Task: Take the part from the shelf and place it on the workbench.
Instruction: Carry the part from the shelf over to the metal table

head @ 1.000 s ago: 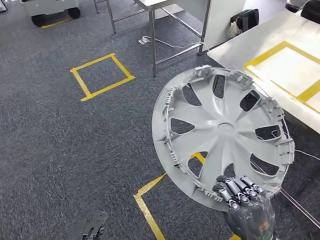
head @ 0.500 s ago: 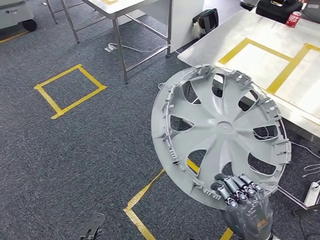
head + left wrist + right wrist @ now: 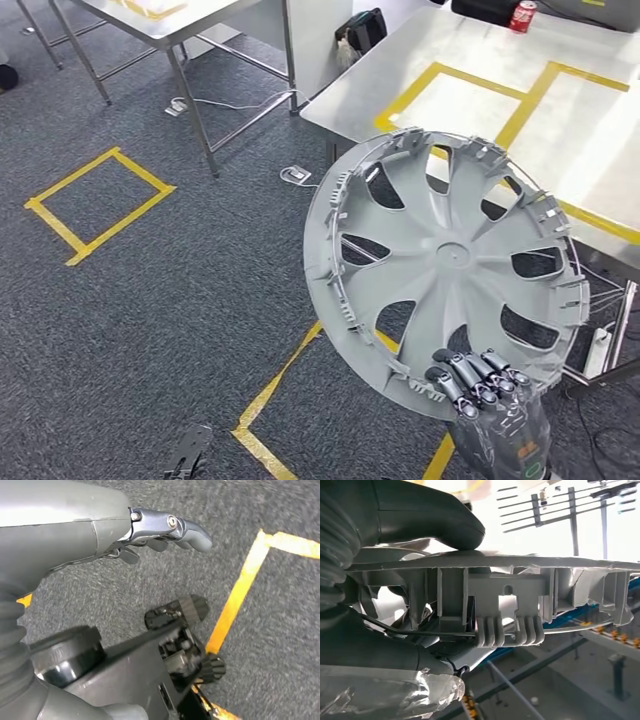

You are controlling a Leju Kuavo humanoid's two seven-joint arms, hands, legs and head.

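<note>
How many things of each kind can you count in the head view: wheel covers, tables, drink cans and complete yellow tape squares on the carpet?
Wheel cover: 1, held by the right hand
Tables: 2
Red drink can: 1
Complete yellow tape square on the carpet: 1
Total: 5

Head view high, facing forward-down over carpet (image 3: 151, 300); wrist views close behind hands; left wrist shares carpet.

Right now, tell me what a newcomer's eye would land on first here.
The big grey wheel cover, held up in mid-air by its lower rim in the right hand, dominates the head view. Behind it stands the metal workbench marked with yellow tape, a red can at its far edge. The left hand hangs over grey carpet, holding nothing.
</note>
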